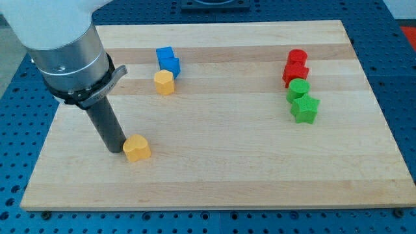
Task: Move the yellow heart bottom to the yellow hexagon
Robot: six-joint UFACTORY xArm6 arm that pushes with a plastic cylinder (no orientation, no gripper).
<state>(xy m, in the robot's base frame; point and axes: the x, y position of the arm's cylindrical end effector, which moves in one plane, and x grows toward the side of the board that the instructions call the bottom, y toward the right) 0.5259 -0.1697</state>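
Note:
The yellow heart (136,148) lies on the wooden board (214,175) at the lower left. My tip (116,149) is at the heart's left side, touching or almost touching it. The yellow hexagon (164,82) sits further up the board, above and a little right of the heart, just below two blue blocks (168,60).
Two red blocks (296,66) and two green blocks (301,101), the lower one a star, stand in a column at the view's right. The arm's wide grey body (68,49) covers the board's upper left corner.

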